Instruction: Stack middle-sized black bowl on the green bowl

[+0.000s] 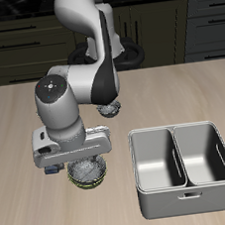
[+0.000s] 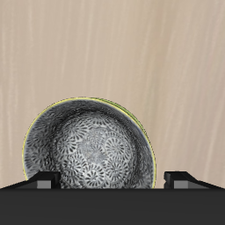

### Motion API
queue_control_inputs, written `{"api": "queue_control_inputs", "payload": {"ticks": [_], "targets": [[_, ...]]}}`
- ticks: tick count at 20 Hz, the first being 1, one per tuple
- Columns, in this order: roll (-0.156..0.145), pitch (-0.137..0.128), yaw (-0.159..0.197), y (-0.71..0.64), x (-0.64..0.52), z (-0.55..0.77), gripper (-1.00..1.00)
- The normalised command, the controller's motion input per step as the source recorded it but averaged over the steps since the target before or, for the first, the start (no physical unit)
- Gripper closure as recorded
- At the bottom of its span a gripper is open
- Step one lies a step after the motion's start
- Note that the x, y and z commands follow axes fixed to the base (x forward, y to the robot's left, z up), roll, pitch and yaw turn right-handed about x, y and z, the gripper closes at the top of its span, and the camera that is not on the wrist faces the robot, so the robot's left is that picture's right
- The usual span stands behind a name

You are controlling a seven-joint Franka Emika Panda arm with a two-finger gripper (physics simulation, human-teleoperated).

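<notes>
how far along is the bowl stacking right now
Mostly done, it seems: the middle-sized black bowl sits inside the green bowl, whose yellow-green rim shows as a thin ring around it in the wrist view. In hand: the gripper hovers right above the stack, with its fingers apparently spread and off the bowl. Left: lifting the arm away.

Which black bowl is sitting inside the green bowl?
The black bowl nearer the table's front edge: the green bowl's rim shows around it. The other black bowl stands farther back, near the robot's base, on bare table.
</notes>
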Motion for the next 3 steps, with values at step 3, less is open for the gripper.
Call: {"api": "queue_control_inputs", "payload": {"ticks": [3], "targets": [[0.017,-0.011,-0.015,0.07,-0.17,0.27,-1.0]]}}
